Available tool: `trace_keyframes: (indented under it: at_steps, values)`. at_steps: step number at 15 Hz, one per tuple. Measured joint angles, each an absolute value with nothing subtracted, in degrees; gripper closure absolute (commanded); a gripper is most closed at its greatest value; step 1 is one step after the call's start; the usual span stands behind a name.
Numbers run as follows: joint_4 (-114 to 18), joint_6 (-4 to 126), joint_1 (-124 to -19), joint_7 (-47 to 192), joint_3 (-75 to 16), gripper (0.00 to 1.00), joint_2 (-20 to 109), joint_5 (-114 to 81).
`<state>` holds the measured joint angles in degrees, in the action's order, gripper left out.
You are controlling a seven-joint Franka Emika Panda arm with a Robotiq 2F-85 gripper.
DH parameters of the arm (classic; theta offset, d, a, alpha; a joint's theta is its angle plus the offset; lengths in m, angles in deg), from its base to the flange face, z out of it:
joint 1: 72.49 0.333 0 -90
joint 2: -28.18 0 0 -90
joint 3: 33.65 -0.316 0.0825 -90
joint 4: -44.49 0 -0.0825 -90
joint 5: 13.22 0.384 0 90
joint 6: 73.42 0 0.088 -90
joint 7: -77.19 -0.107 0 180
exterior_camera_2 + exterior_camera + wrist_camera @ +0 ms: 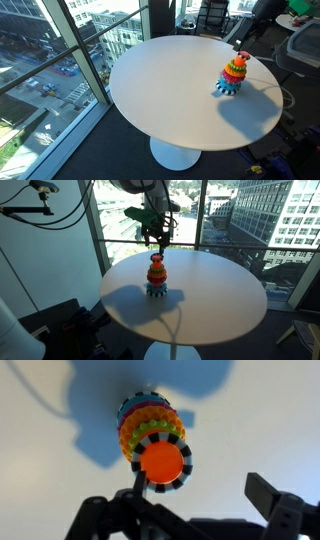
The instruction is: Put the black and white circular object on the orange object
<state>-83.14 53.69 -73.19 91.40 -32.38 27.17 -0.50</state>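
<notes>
In the wrist view, at centre frame, the black and white chequered ring (pixel 184 457) is seen seated around the orange top (pixel 160 462) of the ring-stacking toy (pixel 157 276). The gripper (pixel 196 488) is spread wide and empty, just above the toy. Placement is judged done, so only a straight lift clear is called for. No container is seen on the round white table (pixel 225 300)
</notes>
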Motion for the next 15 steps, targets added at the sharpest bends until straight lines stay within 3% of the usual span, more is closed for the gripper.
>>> trace_keyframes:
  at_steps: [15]
  values:
    - [-83.2, 57.8, -73.0, 96.2, -33.7, 0.0, 29.6, 3.4]
